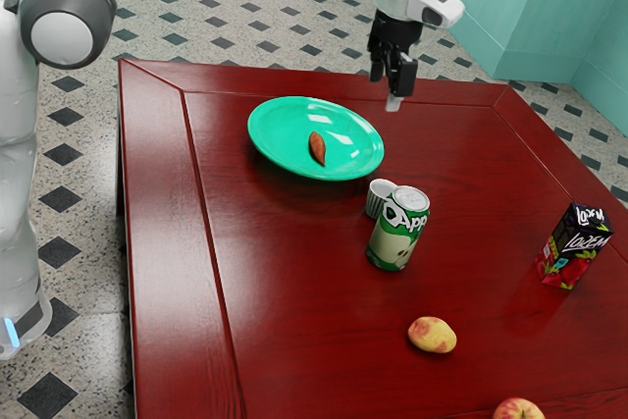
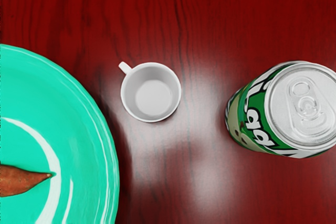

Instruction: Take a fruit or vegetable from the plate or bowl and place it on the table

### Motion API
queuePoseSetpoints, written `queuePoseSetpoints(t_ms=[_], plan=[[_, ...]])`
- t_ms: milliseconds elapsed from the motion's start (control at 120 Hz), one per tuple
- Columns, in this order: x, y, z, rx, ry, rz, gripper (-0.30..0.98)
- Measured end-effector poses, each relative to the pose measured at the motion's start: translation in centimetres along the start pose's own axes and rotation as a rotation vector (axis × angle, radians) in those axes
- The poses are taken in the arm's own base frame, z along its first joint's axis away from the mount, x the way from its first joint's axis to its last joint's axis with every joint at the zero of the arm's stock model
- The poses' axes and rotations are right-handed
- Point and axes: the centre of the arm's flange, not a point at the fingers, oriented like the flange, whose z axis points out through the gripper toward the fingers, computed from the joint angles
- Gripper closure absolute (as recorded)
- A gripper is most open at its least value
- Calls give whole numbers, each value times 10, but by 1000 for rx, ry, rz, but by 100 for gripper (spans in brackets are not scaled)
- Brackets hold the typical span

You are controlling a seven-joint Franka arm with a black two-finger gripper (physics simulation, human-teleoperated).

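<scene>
Gripper (image 1: 391,86) up over the far side of the tbl (image 1: 294,340), to the ext. view's right of the plate; fingers closed, nothing btwn them. Sweet potato (image 1: 317,148) on the green plate (image 1: 262,137), w/ its pointed end twd the cup side in the wrist view. White cup (image 2: 151,92) on tbl btwn plate & soda can (image 2: 301,106), apart from both. Can's upright. Potato (image 1: 432,335), apple (image 1: 518,410) & juice box (image 1: 574,246) also on tbl.
</scene>
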Motion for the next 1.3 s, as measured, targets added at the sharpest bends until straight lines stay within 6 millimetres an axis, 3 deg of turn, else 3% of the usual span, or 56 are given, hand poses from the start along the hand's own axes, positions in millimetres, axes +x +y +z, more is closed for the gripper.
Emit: queuePoseSetpoints(t_ms=[133, 283, 392, 458, 508, 592, 708, 983, 1108, 1208, 1300], plan=[[0, 2, 0, 0, -2, 3, 0], [0, -11, -1, -17, 0, -39, 0], [-1, -5, -12, -14, 17, -159, 0], [3, -4, -8, -3, 11, -276, 0], [5, -20, -5, -3, 7, -383, 0], [5, -69, 0, -13, -3, -585, 0], [21, -109, 30, 6, -10, -782, 0], [38, -131, 78, 71, -24, -1087, 0], [32, -170, 91, 69, -50, -1269, 0], [26, -181, 94, 76, -69, -1367, 0], [4, -173, 107, 93, -117, -1428, 0]])
